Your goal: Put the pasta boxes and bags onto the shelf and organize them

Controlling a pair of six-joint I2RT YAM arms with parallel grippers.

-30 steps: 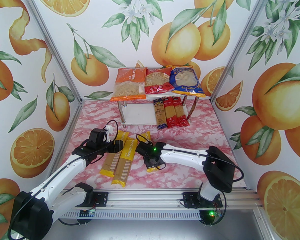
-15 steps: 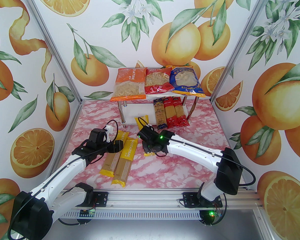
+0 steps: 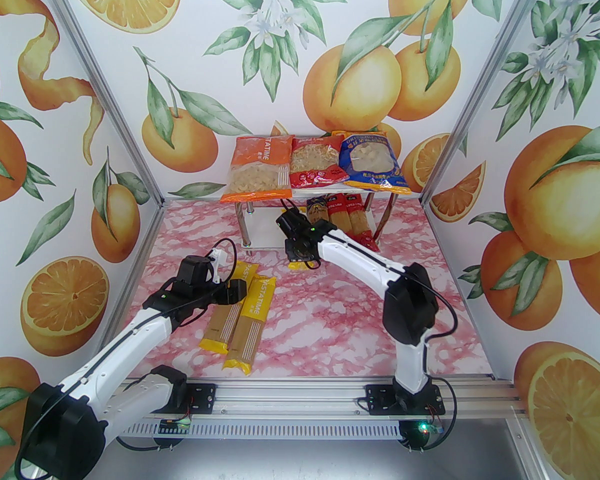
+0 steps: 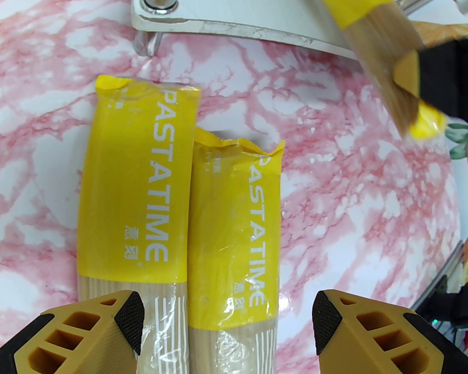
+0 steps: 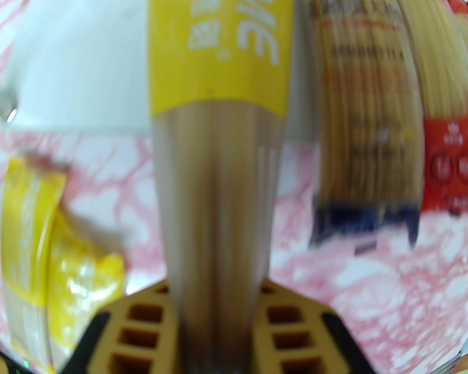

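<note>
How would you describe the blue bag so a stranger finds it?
Look at the white shelf by the back wall. Three wide bags lie on its top board. The blue bag is rightmost, after the orange bag and red bag.

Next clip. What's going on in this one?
The right gripper is shut on a yellow spaghetti pack, whose far end is over the lower board of the shelf, left of the dark blue pack and two red packs lying there. The left gripper hangs open above two yellow packs on the table. On the top board lie three wide bags.
</note>
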